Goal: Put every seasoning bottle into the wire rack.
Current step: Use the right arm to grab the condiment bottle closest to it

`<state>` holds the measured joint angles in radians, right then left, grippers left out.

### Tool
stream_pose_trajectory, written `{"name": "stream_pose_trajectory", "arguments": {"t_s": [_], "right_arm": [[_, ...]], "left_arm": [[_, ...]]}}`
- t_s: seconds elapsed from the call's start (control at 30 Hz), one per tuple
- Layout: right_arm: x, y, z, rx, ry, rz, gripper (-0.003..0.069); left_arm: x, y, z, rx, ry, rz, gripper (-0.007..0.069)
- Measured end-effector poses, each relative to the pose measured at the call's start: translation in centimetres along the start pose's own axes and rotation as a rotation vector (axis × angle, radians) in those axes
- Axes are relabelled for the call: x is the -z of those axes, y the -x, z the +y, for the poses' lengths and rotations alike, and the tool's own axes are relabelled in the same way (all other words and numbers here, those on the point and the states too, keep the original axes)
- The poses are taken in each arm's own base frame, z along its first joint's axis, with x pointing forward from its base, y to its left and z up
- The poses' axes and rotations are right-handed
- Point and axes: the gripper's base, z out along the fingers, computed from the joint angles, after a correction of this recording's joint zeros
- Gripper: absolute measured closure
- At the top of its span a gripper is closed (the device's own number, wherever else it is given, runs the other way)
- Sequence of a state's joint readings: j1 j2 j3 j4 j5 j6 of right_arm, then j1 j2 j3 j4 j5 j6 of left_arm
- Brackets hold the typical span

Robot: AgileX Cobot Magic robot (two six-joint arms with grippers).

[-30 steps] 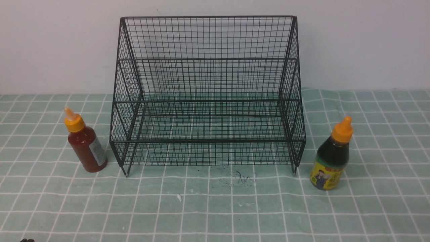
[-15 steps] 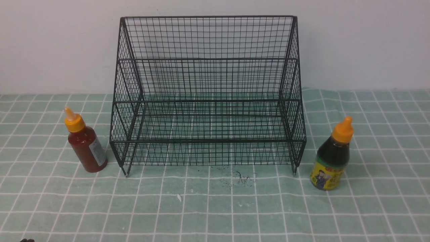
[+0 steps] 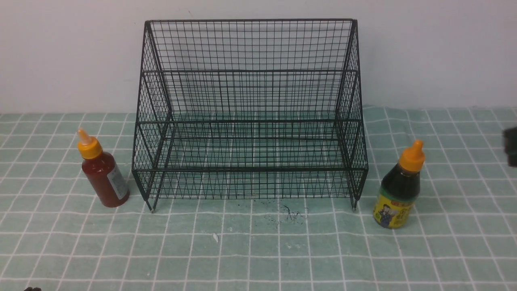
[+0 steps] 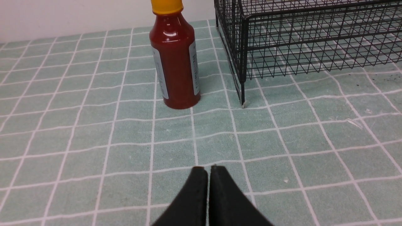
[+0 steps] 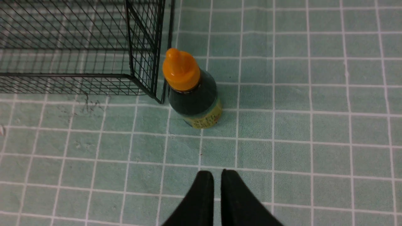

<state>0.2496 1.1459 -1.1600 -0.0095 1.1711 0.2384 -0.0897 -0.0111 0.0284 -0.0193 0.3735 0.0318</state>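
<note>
Hidden / unclear: the front view shows almost nothing of the arms. A dark blurred shape (image 3: 511,147) is cut off by the right edge, and I cannot tell which part it is. The same goes for a black scrap (image 3: 32,289) in the bottom left corner. The rack (image 3: 250,121) is cropped in both wrist views, and the left wrist view cuts off the tip of the red bottle's cap. The label print is too small to read.

Left gripper (image 4: 208,170): fingers pressed together, holding nothing, low over the cloth (image 3: 258,258).

Right gripper (image 5: 217,173): fingers a narrow slit apart (cloth shows through the slit), holding nothing.

Red bottle (image 3: 104,173): stands on its base on the cloth, outside the rack, near its front left foot but not touching.

Dark bottle (image 3: 400,190): upright, outside the rack, just beside the front right foot. The right wrist view shows a thin strip of cloth between them.

Room: bare checked cloth lies between each gripper and its bottle. Each bottle's outer side faces open cloth, and its inner side faces the rack's sloping side wire. The rack's back stands close to the wall (image 3: 60,52). Dark specks (image 3: 288,214) and a white fleck (image 3: 215,237) lie in front of the rack.
</note>
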Motion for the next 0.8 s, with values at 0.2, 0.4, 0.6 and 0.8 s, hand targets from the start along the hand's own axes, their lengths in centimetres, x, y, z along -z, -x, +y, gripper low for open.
{"name": "stream_pose_trajectory", "arguments": {"t_s": [0.2, 0.4, 0.6, 0.8], "right_arm": [[-5.7, 4.3, 1.7, 0.047, 0.022, 0.158, 0.0376], [-10.2, 6.4, 2.7, 0.063, 0.027, 0.24, 0.0136], [-15.0, 6.2, 2.8, 0.082, 0.012, 0.34, 0.009], [-17.3, 5.8, 2.8, 0.12, 0.007, 0.396, 0.0366]], "left_arm": [[0.0, 0.0, 0.0, 0.0, 0.0, 0.0, 0.0631], [0.0, 0.0, 0.0, 0.0, 0.0, 0.0, 0.0631], [0.0, 0.0, 0.0, 0.0, 0.0, 0.0, 0.0631], [0.0, 0.0, 0.0, 0.0, 0.0, 0.0, 0.0631]]}}
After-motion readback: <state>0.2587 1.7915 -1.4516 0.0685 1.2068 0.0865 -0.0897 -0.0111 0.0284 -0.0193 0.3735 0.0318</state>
